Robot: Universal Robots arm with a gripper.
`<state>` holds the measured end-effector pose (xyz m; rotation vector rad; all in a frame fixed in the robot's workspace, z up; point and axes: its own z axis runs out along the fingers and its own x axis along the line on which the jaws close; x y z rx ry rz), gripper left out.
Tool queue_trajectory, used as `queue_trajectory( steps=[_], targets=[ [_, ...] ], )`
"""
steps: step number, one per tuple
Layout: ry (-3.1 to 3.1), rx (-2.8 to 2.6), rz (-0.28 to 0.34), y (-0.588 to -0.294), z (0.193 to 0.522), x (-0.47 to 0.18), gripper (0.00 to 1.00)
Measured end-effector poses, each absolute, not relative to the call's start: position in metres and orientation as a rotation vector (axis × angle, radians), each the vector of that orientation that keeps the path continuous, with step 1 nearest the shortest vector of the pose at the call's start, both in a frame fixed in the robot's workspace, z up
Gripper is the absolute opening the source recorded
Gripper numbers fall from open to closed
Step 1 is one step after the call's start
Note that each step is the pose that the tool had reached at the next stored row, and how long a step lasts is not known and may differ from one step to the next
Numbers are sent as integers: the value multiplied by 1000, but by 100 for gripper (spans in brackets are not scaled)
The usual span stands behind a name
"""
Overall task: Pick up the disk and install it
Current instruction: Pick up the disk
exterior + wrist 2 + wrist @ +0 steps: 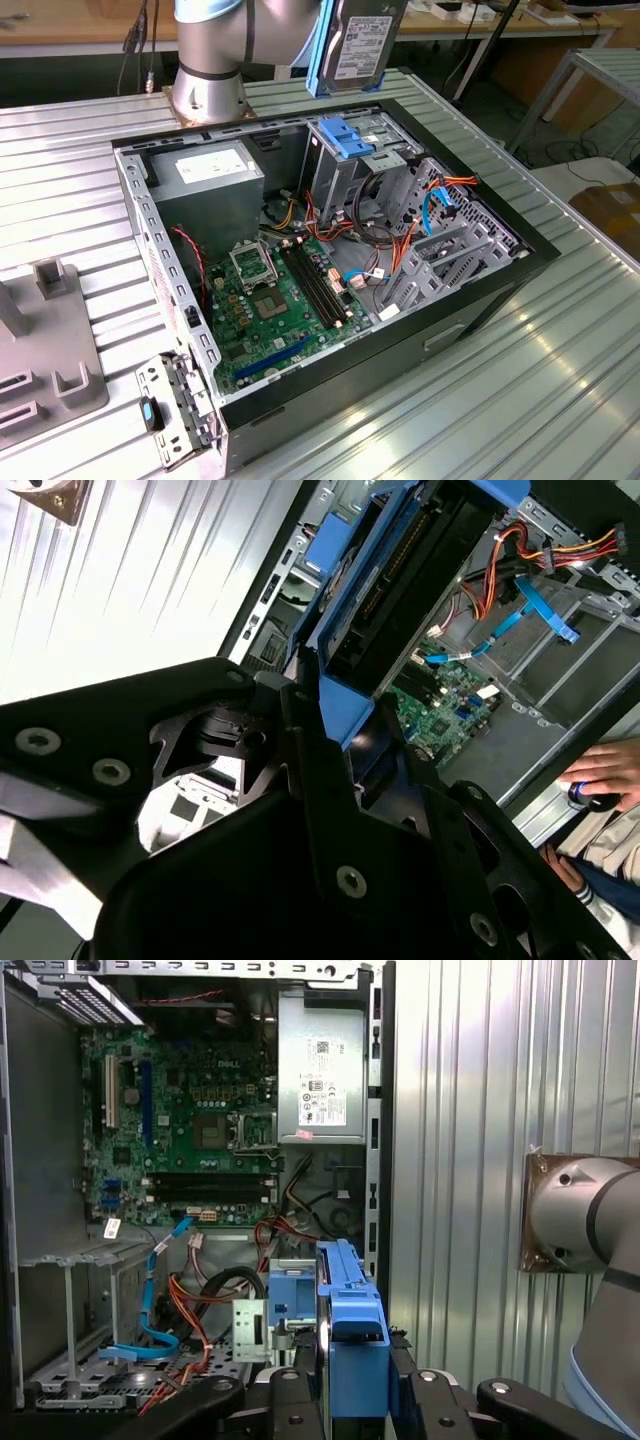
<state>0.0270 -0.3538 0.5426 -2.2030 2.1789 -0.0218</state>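
The jaws were clamped on the disk (352, 1345), with a black finger (288, 1400) against each side of its blue carrier rails in the first wrist view, so the drive hung on edge in the air. In the exterior view it stood upright beside the arm (213, 50), above the far edge of the open computer case (480, 290) and over the drive cage (350, 175) with its light-blue latch plate (343, 140), apart from both. The case lay on the ribbed bench (480, 410), its motherboard (275, 295) and power supply (205, 180) exposed.
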Motion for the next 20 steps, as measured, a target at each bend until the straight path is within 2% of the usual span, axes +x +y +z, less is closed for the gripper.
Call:
queue_trajectory(
  steps=[5,12,20],
  targets=[
    [2179,-2203,-22,-362,543,34,37],
    [2179,-2203,-22,-388,542,34,37],
    [2179,-2203,-22,-431,542,34,37]
  ],
)
